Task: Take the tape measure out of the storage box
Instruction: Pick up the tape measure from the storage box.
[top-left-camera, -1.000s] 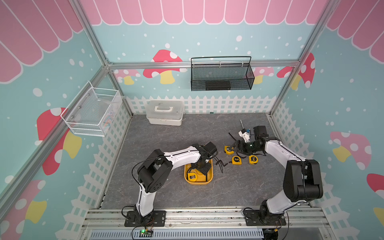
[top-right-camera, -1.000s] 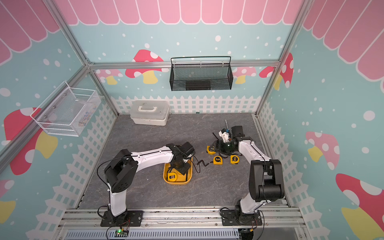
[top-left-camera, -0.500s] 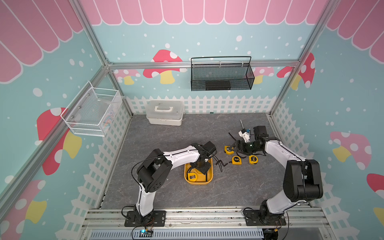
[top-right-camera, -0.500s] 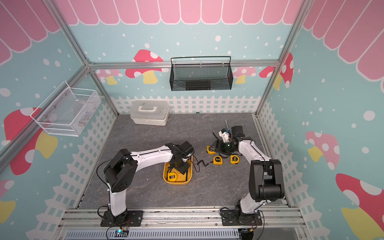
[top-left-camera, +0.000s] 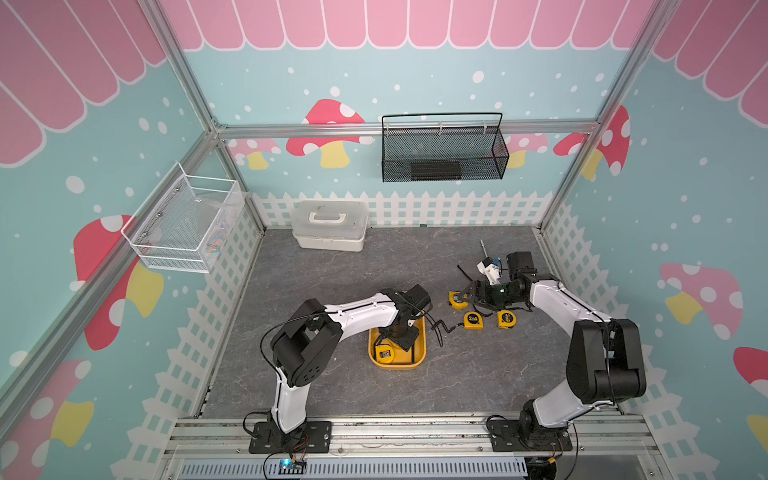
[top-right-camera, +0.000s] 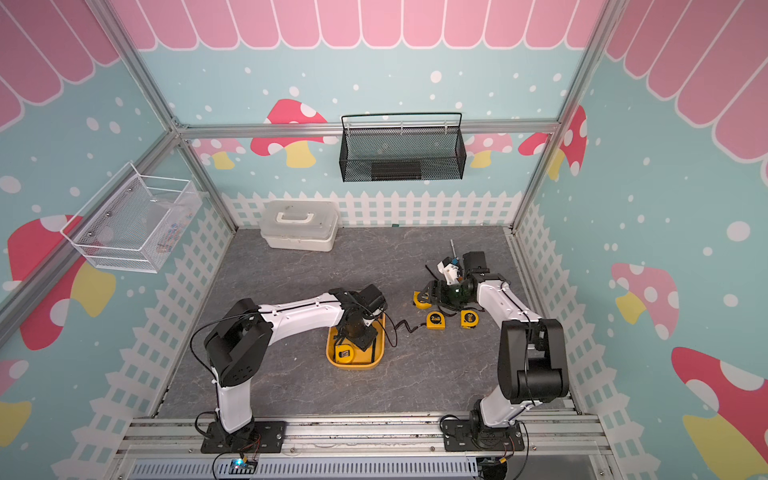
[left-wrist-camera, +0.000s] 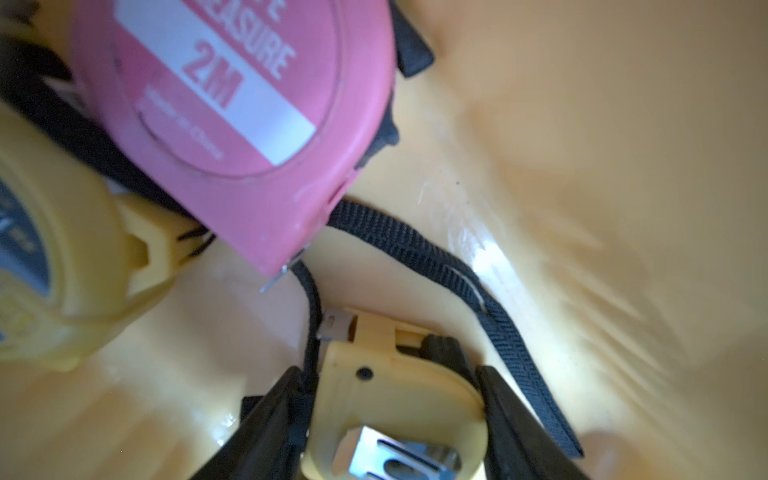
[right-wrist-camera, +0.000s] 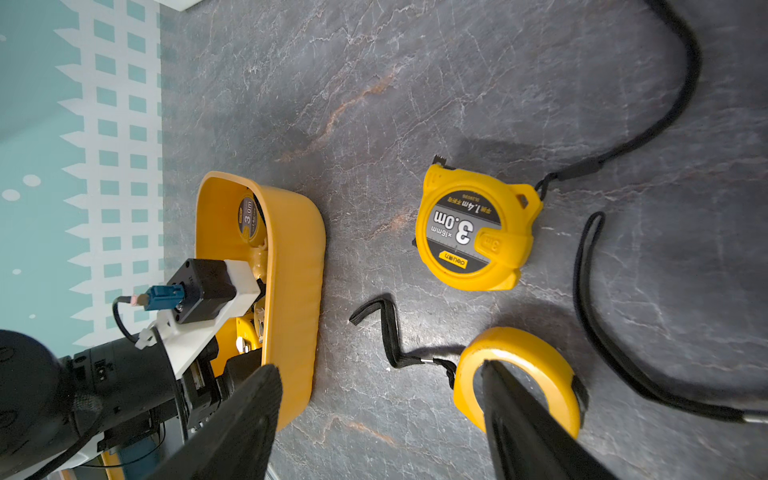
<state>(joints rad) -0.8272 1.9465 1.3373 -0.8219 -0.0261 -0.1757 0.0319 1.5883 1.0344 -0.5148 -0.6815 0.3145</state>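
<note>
The left gripper (left-wrist-camera: 392, 374) reaches down into the shallow yellow plastic tray (top-left-camera: 398, 366), low in the middle of both top views, since the tape measures to be taken out lie there. In the left wrist view its black fingers (left-wrist-camera: 270, 424) are at opposite sides of a pale yellow tape measure with a metal belt clip (left-wrist-camera: 395, 407) at the bottom centre. The jaws are closing around the case, and a thin black cord (left-wrist-camera: 309, 316) seems caught beside one finger. I judge the case is not yet gripped or lifted off the tray floor. A pink plastic tape measure marked 2M (left-wrist-camera: 232, 104) fills the upper left and partly overlaps a second yellow tape measure (left-wrist-camera: 62, 270) at the left edge. That probably makes the uncovered one the easier pick.

The right gripper (right-wrist-camera: 376, 370) hangs over the grey stone-patterned table (right-wrist-camera: 374, 104) with jaws wide apart and nothing between them. One finger passes in front of a rounded yellow tape measure (right-wrist-camera: 552, 374) at the lower right. A yellow tape measure with a 3.0m face (right-wrist-camera: 473, 228) lies flat at centre right, outside the tray.
</note>
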